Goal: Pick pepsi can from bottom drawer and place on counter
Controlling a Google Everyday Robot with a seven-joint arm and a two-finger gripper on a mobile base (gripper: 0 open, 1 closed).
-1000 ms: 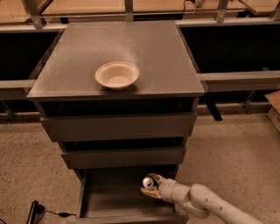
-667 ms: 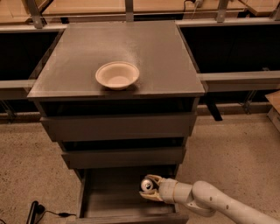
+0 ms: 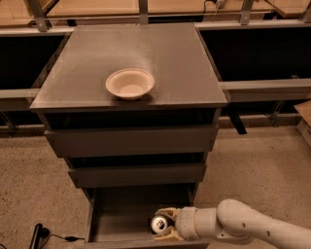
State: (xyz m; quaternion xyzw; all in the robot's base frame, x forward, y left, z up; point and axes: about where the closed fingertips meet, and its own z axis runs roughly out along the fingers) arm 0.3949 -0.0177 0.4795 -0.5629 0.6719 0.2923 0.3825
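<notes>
The pepsi can shows its silver top and dark body above the open bottom drawer, near the drawer's front right. My gripper reaches in from the right on a white arm. Its cream fingers lie on both sides of the can and are closed on it. The counter, the dark grey cabinet top, lies above the three drawers. A cream bowl sits near the counter's front edge.
Two wider drawers above the bottom one are partly pulled out. Light wooden tabletops with metal legs stand behind the cabinet. A black cable lies on the speckled floor at the lower left.
The gripper and the can have moved together toward the front of the bottom drawer, lower in the view. The bowl and drawers have not moved.
</notes>
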